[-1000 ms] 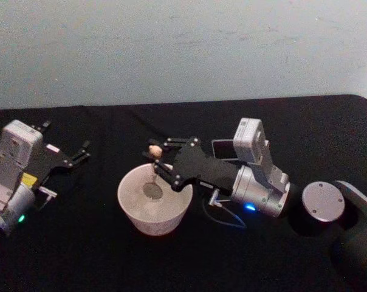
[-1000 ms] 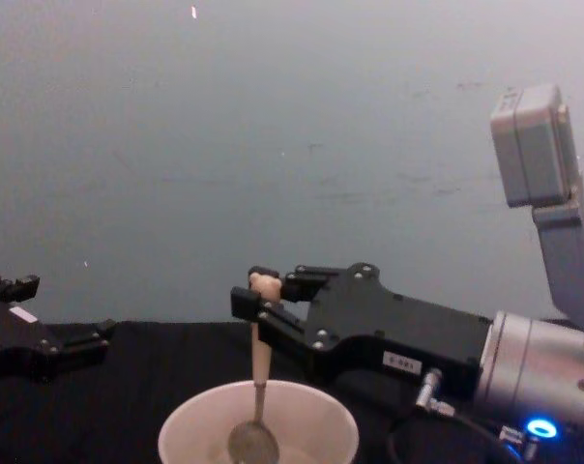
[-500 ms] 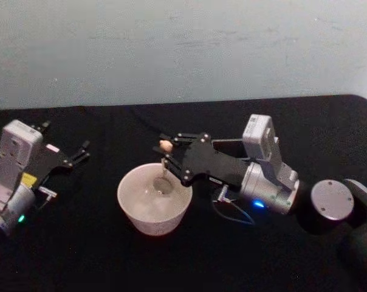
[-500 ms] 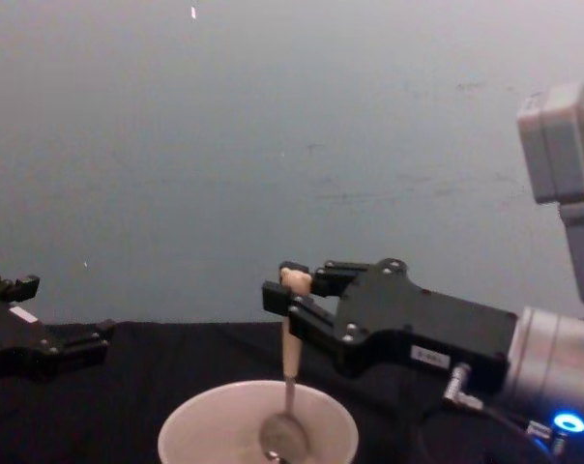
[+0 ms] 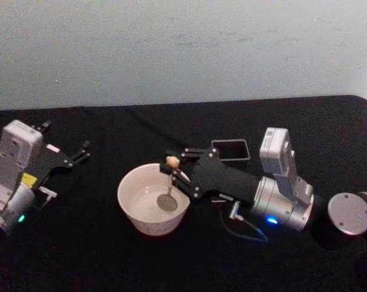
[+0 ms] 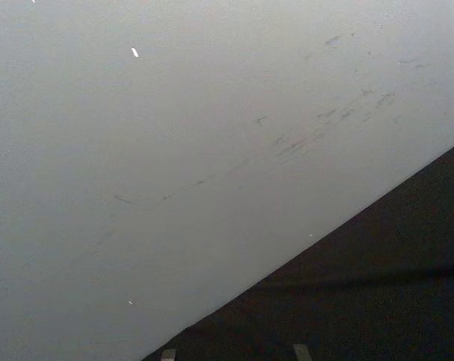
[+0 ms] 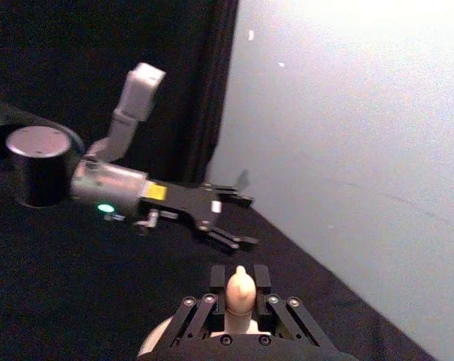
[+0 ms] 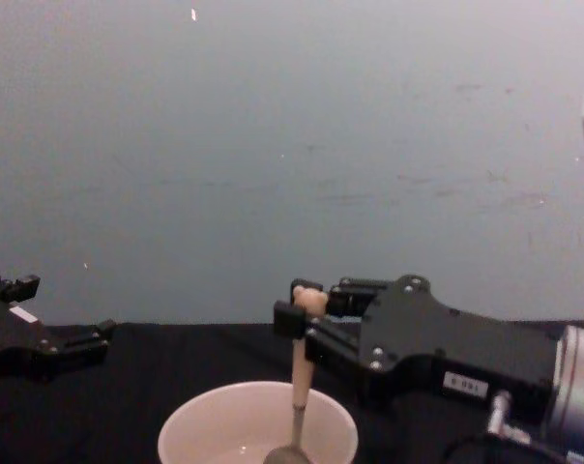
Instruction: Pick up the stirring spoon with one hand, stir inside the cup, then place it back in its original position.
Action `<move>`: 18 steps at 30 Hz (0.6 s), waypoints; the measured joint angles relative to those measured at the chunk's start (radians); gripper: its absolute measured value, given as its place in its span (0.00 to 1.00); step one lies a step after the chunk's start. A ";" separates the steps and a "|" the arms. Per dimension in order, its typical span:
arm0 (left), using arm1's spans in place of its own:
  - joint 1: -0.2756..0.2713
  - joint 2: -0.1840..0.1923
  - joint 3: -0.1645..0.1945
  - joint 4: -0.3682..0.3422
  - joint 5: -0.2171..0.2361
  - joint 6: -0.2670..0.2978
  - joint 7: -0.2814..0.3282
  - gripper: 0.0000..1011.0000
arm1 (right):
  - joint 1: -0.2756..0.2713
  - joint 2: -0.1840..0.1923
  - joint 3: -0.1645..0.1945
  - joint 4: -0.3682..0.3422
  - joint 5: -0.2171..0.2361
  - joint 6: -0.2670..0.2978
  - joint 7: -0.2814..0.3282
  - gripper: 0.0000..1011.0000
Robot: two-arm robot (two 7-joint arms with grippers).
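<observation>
Head looks down, chest across; both share cup (image 5: pixel 148 224).

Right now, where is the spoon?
Centre of the head view: the stirring spoon stands in the cup, held in the jaws of the right gripper.

Chest view: the bottom edge is cutting off the cup (image 8: pixel 207 418) and the bowl of the stirring spoon (image 8: pixel 297 380); the left edge is cropping the left gripper (image 8: pixel 66 309). Right wrist view: the right gripper (image 7: pixel 240 283) is hiding the spoon below its head.
</observation>
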 joint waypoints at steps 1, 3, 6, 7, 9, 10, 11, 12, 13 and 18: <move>0.000 0.000 0.000 0.000 0.000 0.000 0.000 0.99 | -0.003 0.002 -0.003 -0.005 0.002 0.002 0.004 0.21; 0.000 0.000 0.000 0.000 0.000 0.000 0.000 0.99 | -0.007 0.002 -0.012 -0.011 0.006 0.006 0.011 0.21; 0.000 0.000 0.000 0.000 0.000 0.000 0.000 0.99 | -0.008 -0.001 -0.022 -0.012 0.007 0.011 0.012 0.21; 0.000 0.000 0.000 0.000 0.000 0.000 0.000 0.99 | -0.007 -0.008 -0.028 -0.010 0.007 0.013 0.012 0.21; 0.000 0.000 0.000 0.000 0.000 0.000 0.000 0.99 | -0.003 -0.015 -0.032 -0.004 0.006 0.015 0.011 0.21; 0.000 0.000 0.000 0.000 0.000 0.000 0.000 0.99 | 0.003 -0.024 -0.036 0.006 0.004 0.015 0.007 0.21; 0.000 0.000 0.000 0.000 0.000 0.000 0.000 0.99 | 0.008 -0.030 -0.038 0.012 0.002 0.015 0.004 0.21; 0.000 0.000 0.000 0.000 0.000 0.000 0.000 0.99 | 0.016 -0.043 -0.041 0.025 -0.001 0.013 -0.003 0.21; 0.000 0.000 0.000 0.000 0.000 0.000 0.000 0.99 | 0.021 -0.049 -0.042 0.031 -0.004 0.012 -0.007 0.21; 0.000 0.000 0.000 0.000 0.000 0.000 0.000 0.99 | 0.048 -0.080 -0.043 0.074 -0.020 0.000 -0.031 0.21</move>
